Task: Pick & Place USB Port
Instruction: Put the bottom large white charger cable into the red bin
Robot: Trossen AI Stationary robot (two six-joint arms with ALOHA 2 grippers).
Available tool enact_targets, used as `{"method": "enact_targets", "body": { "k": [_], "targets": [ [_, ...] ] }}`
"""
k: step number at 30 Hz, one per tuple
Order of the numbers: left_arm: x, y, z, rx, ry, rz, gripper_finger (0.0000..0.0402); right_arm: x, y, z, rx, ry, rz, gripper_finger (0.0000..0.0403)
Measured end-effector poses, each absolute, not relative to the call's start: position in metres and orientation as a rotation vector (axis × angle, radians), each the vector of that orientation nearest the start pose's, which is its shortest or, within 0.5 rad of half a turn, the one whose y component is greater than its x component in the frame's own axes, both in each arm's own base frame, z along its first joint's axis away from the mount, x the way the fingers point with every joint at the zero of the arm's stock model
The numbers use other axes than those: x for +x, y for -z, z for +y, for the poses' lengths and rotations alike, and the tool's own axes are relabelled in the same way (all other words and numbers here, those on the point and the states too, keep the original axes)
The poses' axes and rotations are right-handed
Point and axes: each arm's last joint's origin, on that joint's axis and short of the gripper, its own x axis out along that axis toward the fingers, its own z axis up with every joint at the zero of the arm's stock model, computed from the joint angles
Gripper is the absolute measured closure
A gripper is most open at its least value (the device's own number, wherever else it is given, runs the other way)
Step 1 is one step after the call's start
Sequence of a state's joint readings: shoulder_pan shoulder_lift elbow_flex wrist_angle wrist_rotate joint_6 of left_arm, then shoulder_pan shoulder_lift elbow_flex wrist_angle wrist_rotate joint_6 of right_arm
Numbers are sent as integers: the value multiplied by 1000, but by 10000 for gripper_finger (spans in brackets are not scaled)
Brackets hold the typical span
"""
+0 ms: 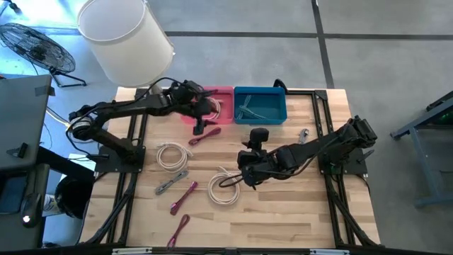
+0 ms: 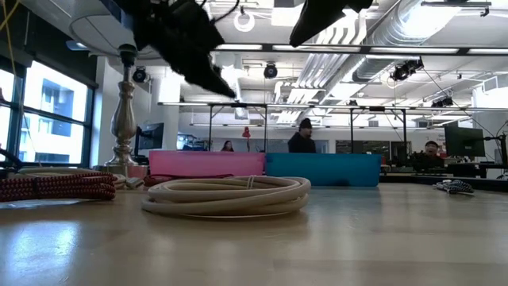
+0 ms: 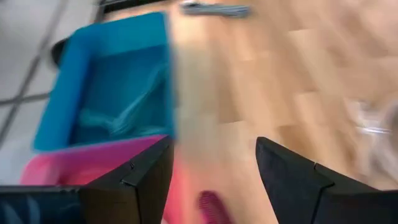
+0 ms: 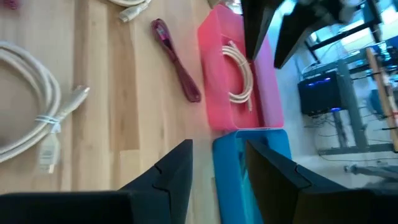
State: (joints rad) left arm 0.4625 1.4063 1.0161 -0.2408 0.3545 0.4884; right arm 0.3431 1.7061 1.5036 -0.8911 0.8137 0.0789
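We read this as mid-sort, between a drop and the next pick. Left gripper (image 1: 200,117) hangs over the near edge of the pink bin (image 1: 225,91), fingers spread and empty; a white cable (image 4: 239,76) already lies coiled inside. Right gripper (image 1: 244,170) hovers above the beige USB cable (image 1: 221,188) at table centre, fingers apart, nothing pinched. Teal bin (image 1: 260,105) sits just right of the pink. Next move, we judge: left gripper moves away from the pink bin toward the items on the left of the table.
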Motion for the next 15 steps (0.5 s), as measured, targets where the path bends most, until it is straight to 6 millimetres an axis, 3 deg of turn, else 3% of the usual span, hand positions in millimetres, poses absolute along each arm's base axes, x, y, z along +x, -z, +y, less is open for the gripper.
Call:
{"method": "enact_targets", "body": {
  "k": [7, 15],
  "targets": [
    [273, -292, 80, 197, 202, 776, 179, 326, -293, 100, -525, 474, 956, 263],
    [273, -283, 21, 162, 360, 915, 179, 315, -290, 108, -519, 487, 999, 263]
  ]
}}
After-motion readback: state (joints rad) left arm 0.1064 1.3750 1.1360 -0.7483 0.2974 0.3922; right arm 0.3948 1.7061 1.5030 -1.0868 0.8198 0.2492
